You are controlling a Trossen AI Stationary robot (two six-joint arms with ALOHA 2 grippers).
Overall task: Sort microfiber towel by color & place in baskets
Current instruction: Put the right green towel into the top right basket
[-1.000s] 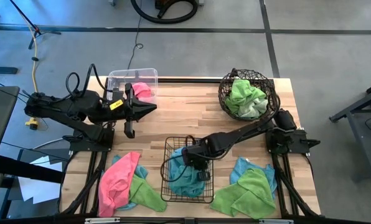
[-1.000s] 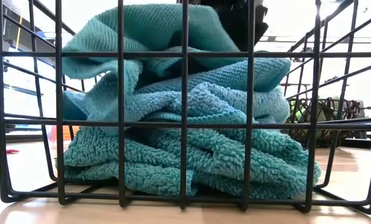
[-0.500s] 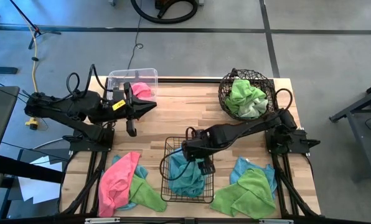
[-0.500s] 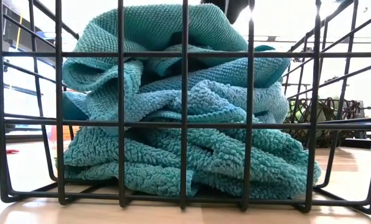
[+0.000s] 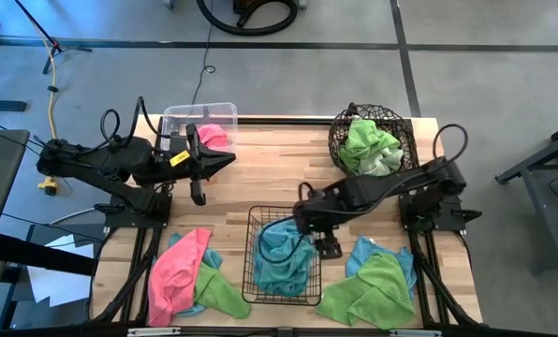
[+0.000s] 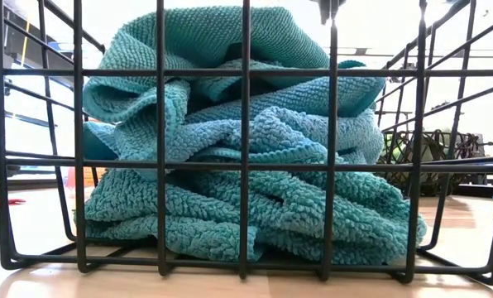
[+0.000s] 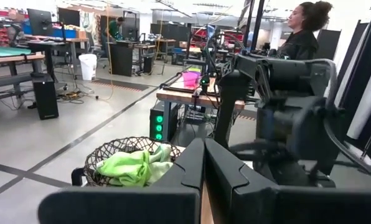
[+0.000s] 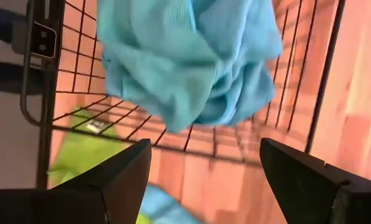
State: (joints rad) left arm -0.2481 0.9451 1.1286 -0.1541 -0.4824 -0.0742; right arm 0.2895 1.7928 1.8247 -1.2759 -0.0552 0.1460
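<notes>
Hovering with fingers spread wide and nothing between them: right gripper point(image 5: 322, 245), above the right rim of the black wire-grid basket point(image 5: 256, 281), seen in the high view. Spread fingers point(image 8: 104, 180) framing the basket's grid and a heap of light blue towels point(image 8: 188, 56) in the right wrist view. Piled inside that basket, folded over one another, filling most of it behind the bars: the same light blue towels point(image 6: 238, 157) in the low view. Lying just right of the basket on the table point(image 5: 270, 173): lime green and light blue cloths point(image 5: 373, 281). Heaped near the front left corner: pink, green and blue cloths point(image 5: 187, 273). Farther back on the right, a round dark wire basket point(image 5: 337, 140) holding green towels point(image 5: 368, 145). At the back left, a clear plastic tub point(image 5: 178, 119) with a pink towel point(image 5: 213, 136) in it. Clamped shut on nothing, held just beside that tub: left gripper point(image 5: 197, 195).
</notes>
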